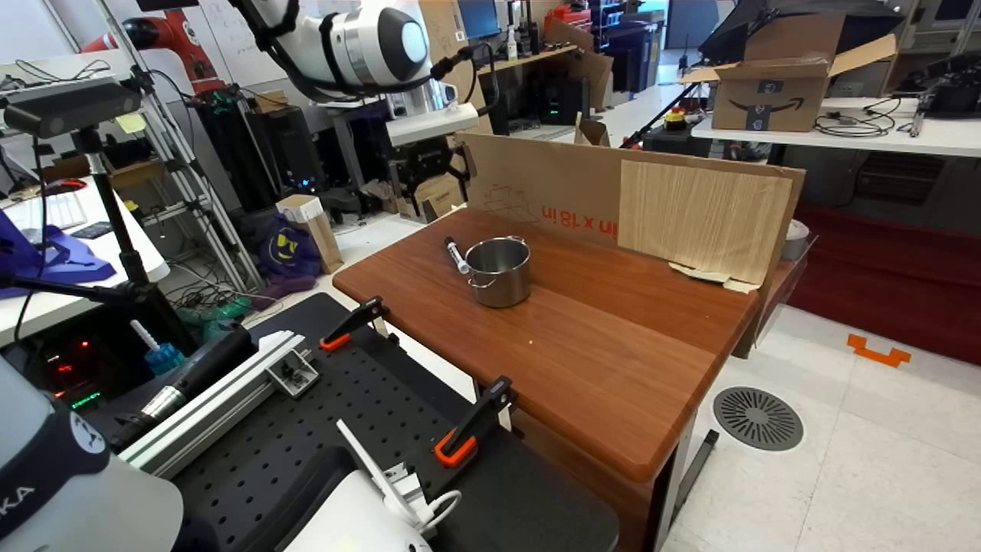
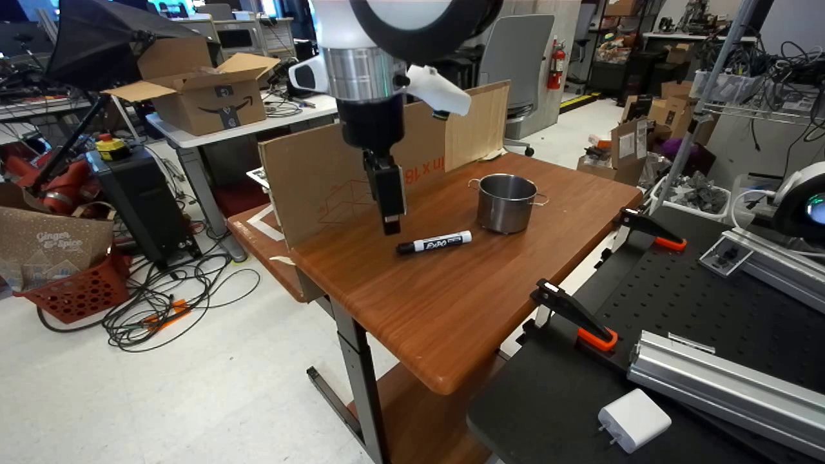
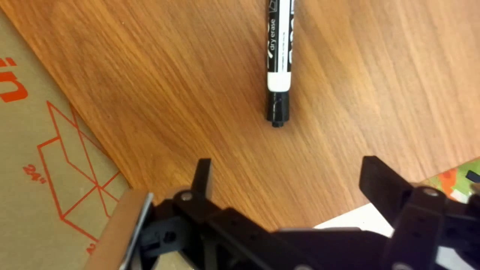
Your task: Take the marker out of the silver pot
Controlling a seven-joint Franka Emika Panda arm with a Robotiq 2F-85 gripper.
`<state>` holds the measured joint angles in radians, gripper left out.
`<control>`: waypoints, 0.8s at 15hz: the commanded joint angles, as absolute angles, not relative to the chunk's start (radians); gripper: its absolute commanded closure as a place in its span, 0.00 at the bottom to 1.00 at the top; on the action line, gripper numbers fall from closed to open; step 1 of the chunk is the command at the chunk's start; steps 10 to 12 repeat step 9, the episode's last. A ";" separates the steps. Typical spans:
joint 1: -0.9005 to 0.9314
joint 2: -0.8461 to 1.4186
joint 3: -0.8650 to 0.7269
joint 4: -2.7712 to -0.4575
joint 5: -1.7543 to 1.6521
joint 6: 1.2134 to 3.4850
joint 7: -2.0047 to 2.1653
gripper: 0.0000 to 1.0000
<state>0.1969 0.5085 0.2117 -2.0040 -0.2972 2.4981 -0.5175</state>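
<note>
The marker lies flat on the wooden table, outside and beside the silver pot. It has a white and black body and a black cap. The marker and the pot show in both exterior views. The pot stands upright with a silver inside and small wire handles. In the wrist view the marker points down towards the jaws, its black end short of them. My gripper is open and empty above the table; it shows also in an exterior view. The pot is out of the wrist view.
A cardboard panel stands upright along one table edge, close to the gripper. Black clamps with orange pads hold the edge of the black perforated base plate.
</note>
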 commanded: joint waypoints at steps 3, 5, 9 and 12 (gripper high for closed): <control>0.189 0.441 0.219 -2.063 -0.301 2.496 -0.507 0.00; 0.189 0.437 0.219 -2.073 -0.301 2.498 -0.506 0.00; 0.189 0.437 0.219 -2.074 -0.301 2.498 -0.505 0.00; 0.189 0.437 0.219 -2.074 -0.301 2.498 -0.505 0.00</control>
